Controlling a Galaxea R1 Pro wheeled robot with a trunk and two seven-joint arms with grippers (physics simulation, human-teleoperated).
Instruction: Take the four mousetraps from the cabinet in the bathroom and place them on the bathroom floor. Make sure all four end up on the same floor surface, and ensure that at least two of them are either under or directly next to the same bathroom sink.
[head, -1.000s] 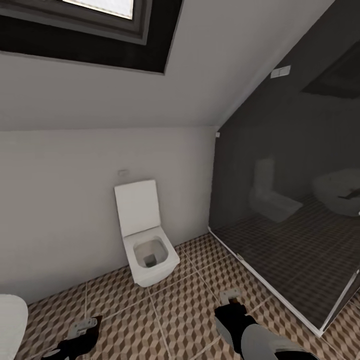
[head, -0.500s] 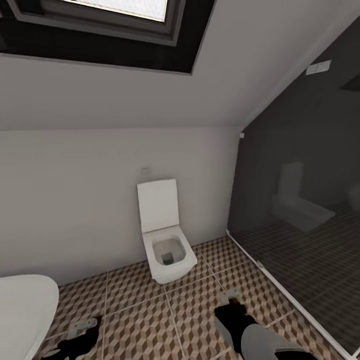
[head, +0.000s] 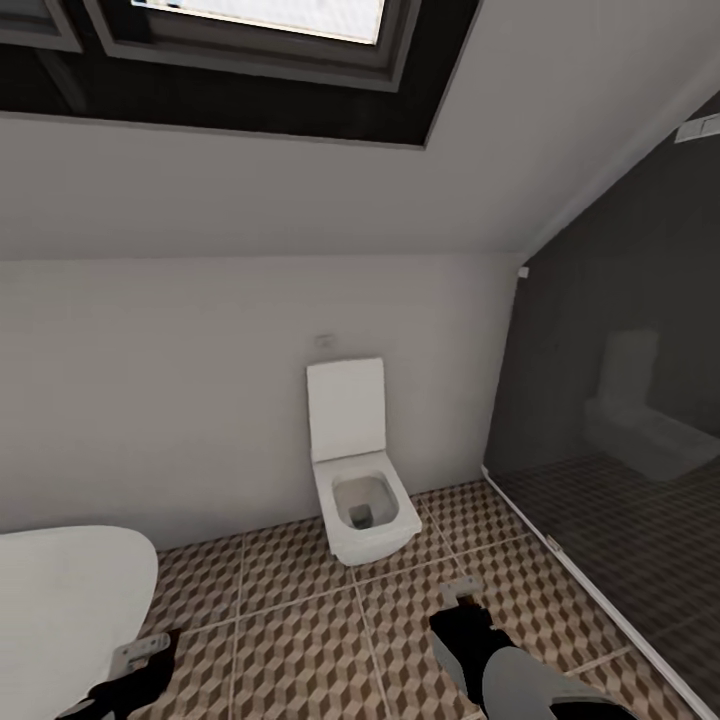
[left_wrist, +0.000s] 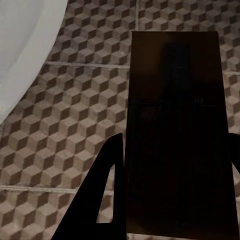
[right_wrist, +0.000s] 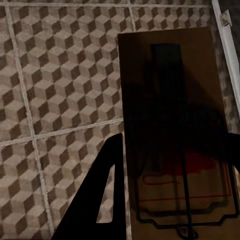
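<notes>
Cube-patterned bathroom floor runs under both our arms toward the toilet. We should turn slowly toward the sink, keeping both traps level. Left gripper clamps a mousetrap; right gripper clamps another mousetrap, jaws narrowly apart.

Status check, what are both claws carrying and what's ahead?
Left claw shut on a mousetrap. Right claw shut on another mousetrap. Toilet ahead on tiled floor; bathtub at left.
</notes>
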